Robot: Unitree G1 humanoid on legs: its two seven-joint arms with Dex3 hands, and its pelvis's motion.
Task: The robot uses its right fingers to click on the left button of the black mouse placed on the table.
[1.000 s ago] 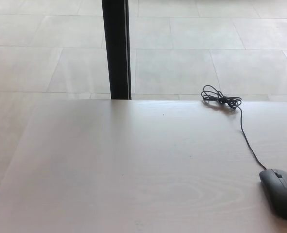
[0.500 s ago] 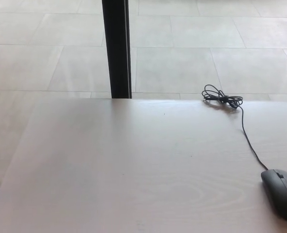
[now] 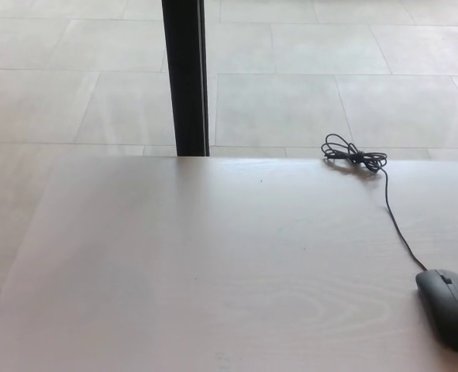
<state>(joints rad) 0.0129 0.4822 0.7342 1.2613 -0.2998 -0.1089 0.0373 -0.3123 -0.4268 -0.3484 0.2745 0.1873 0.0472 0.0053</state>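
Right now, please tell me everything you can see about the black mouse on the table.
The mouse is a dark, matte, plastic-looking wired mouse. It lies flat on the pale wooden table near the right edge of the picture, partly cut off there. Its front points away from the robot, showing two buttons with a scroll wheel between them. A thin black cable runs from its front toward the table's far edge and ends in a coiled bundle. No hand touches it; neither robot hand is in view.

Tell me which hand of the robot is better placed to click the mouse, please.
Probably the right hand, though neither hand is in view. The black mouse lies at the table's near right corner, on the robot's right side. Its cable runs away towards the far edge.
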